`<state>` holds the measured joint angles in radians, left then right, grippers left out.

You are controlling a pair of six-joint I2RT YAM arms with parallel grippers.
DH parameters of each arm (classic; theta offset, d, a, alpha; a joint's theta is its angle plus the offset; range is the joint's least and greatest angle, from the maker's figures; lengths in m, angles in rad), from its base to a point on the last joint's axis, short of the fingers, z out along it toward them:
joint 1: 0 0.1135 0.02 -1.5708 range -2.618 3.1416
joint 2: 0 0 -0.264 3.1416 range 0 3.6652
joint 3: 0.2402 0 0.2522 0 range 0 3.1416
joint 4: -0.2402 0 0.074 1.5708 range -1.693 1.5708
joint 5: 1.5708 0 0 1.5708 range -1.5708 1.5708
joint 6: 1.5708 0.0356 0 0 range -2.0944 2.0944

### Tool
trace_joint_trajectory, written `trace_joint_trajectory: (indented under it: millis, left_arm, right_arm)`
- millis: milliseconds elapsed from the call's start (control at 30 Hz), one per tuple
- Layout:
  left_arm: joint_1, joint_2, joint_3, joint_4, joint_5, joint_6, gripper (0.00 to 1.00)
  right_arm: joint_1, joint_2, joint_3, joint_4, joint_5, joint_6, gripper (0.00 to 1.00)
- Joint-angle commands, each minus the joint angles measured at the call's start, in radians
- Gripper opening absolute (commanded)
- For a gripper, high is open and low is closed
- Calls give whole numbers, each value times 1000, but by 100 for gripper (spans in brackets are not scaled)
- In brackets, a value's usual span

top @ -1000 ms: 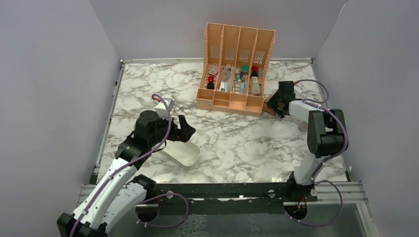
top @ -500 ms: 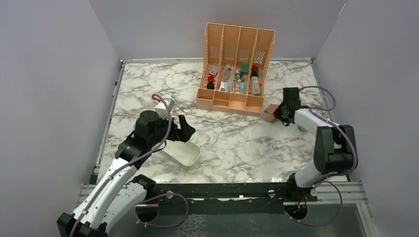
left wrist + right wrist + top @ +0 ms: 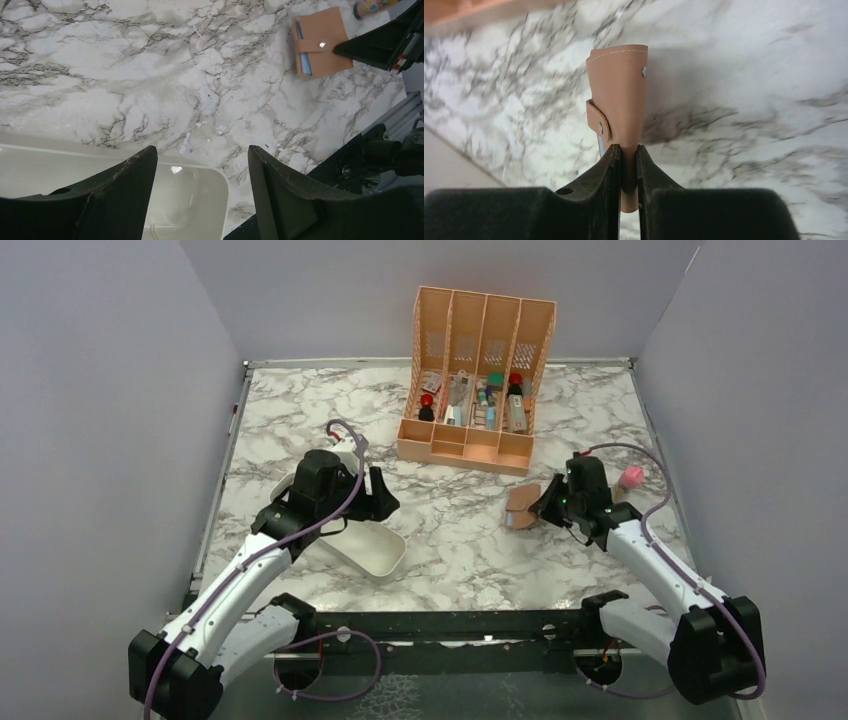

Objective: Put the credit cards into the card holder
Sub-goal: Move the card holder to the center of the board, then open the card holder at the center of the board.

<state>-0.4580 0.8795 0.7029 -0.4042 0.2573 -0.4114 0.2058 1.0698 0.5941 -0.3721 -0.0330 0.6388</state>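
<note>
The card holder (image 3: 522, 506), a small brown wallet with a snap tab, is pinched at one edge by my right gripper (image 3: 546, 505), right of the table's middle. In the right wrist view the fingers (image 3: 611, 165) press on the card holder (image 3: 621, 95), which throws a shadow on the marble. A blue edge shows inside the card holder (image 3: 320, 42). No credit cards are in view outside it. My left gripper (image 3: 380, 502) is open over the white tray (image 3: 365, 552), with nothing between its fingers (image 3: 202, 152).
A tall peach organizer (image 3: 478, 380) with small bottles stands at the back centre. A pink-capped bottle (image 3: 630, 478) sits near the right wall. The white tray's rim (image 3: 224, 175) lies under my left gripper, near the front rail.
My right gripper shut on the card holder and carried it from beside the organizer toward the front and the middle. My left gripper moved slightly forward and right, its jaws narrowing a little.
</note>
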Motion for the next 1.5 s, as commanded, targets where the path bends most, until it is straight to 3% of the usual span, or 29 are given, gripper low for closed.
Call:
trace_joint_trajectory:
  millis: [0, 200, 367, 500, 767, 1100, 1467]
  left_arm:
    - [-41, 30, 75, 12, 14, -57, 68]
    - [-132, 125, 113, 34, -47, -103, 58]
    - [-243, 260, 159, 68, -86, -134, 41]
    - [-308, 375, 196, 100, -105, -158, 38]
    - [-384, 540, 243, 150, -127, -190, 37]
    - [-414, 623, 247, 233, -93, -238, 35]
    - [-433, 684, 233, 319, -72, -288, 32]
  right_arm:
    - [123, -62, -64, 18, -111, 65, 17]
    - [249, -11, -117, 118, -151, 111, 20]
    - [266, 17, -125, 177, -173, 24, 35]
    - [261, 53, -104, 178, -86, -22, 42]
    - [255, 126, -103, 229, -91, -30, 51]
    - [157, 129, -56, 210, -157, -107, 46]
    - [152, 197, -123, 302, -278, -83, 45]
